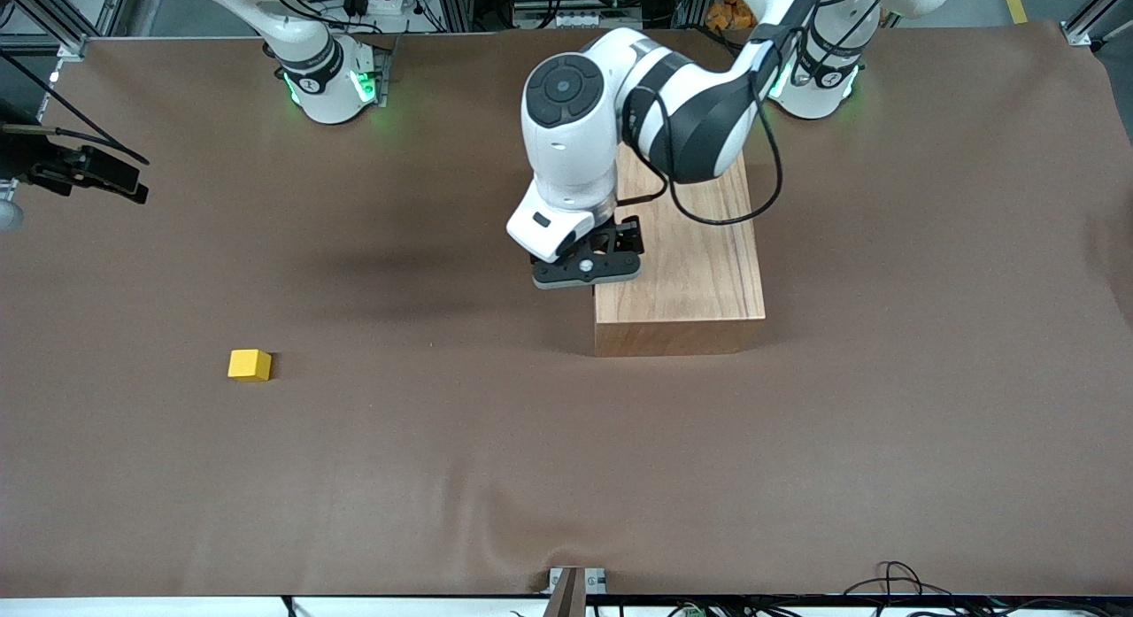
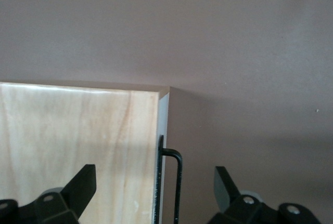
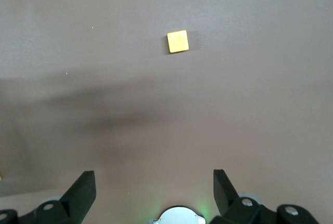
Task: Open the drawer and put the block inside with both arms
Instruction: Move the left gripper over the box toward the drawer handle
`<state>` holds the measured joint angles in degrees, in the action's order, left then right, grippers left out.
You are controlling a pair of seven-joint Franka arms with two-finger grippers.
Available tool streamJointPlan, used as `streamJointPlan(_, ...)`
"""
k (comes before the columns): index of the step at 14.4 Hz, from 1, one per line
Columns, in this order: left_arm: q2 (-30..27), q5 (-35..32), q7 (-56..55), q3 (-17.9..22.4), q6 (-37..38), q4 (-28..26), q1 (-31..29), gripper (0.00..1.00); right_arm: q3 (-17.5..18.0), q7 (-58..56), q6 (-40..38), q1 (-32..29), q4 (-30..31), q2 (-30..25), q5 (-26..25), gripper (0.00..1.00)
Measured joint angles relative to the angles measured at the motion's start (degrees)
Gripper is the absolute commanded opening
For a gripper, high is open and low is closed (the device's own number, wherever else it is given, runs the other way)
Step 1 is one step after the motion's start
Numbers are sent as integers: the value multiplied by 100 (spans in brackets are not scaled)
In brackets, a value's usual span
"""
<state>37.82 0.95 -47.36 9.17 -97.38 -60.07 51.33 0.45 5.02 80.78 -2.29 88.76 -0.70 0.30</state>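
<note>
The left gripper point(image 2: 153, 193) hangs with wide jaws well above the upright drawer handle point(image 2: 176, 182); the right gripper point(image 3: 154, 193), also wide, waits high over the counter point(image 1: 443, 475).

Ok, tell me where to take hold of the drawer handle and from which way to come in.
Grip the thin black loop handle on its straight bar, which stands clear of the drawer's white front edge. Come down from above with the left gripper: it hovers open over the box edge, its fingers still well above the bar. Probably close across the bar, then pull away from the box.
</note>
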Motion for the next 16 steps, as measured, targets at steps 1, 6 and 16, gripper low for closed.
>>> streamJointPlan(1, 60, 0, -3, 3, 0, 41, 50, 100, 2, 0, 11, 0, -20, 0, 0, 100)
streamJointPlan(6, 247, -1, -354, 112, 0, 103, 416, 100, 19, -1, 20, 0, -147, 11, 0, 100)
streamJointPlan(16, 922, -9, -336, 247, -268, 313, 797, 100, 28, -2, 237, 0, -279, 212, 1, 100)
